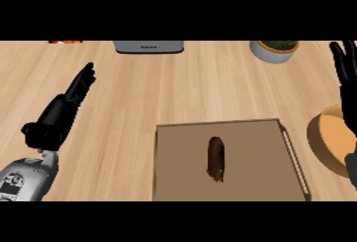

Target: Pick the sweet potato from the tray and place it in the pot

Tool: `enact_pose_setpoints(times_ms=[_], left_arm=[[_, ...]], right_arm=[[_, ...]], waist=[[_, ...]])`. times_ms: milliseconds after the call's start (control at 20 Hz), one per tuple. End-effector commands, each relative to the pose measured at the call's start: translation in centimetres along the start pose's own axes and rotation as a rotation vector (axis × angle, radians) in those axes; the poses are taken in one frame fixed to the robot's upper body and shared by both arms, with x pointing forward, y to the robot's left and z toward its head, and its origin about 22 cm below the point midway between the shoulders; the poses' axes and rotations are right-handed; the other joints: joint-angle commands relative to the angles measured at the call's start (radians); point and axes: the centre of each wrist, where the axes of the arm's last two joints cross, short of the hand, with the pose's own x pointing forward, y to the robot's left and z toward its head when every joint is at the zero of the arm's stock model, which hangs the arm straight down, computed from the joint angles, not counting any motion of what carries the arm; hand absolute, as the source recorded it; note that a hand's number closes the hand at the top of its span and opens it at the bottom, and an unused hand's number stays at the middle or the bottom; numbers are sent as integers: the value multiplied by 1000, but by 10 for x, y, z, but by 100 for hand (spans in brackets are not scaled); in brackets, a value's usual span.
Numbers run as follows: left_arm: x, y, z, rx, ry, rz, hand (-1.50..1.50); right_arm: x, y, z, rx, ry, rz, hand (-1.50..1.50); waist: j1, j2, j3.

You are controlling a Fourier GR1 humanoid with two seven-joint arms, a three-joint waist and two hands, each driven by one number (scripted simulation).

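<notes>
A dark brown sweet potato lies lengthwise in the middle of a brown rectangular tray near the front of the counter. To the tray's right, cut by the view's edge, stands a tan pot with an orange inside. My right hand shows at the far right edge, open with straight fingers pointing up, above and partly over the pot. My left hand is at the left, open with fingers straight and pointing away, well clear of the tray. Neither hand touches the sweet potato.
A grey appliance sits at the back centre. A white planter with green leaves stands at the back right. A small red object peeks in at the back left. Bare wooden counter lies between tray and back row.
</notes>
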Motion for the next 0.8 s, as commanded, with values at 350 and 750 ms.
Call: enact_pose_setpoints(times_ms=[350,750], left_arm=[[9,-9,-15,160,-38,260,0],[-7,20,-9,239,-16,325,0]], right_arm=[[47,-4,-53,625,338,791,150],[6,36,-62,1049,231,734,-150]], waist=[[86,41,-22],[42,30,0]])
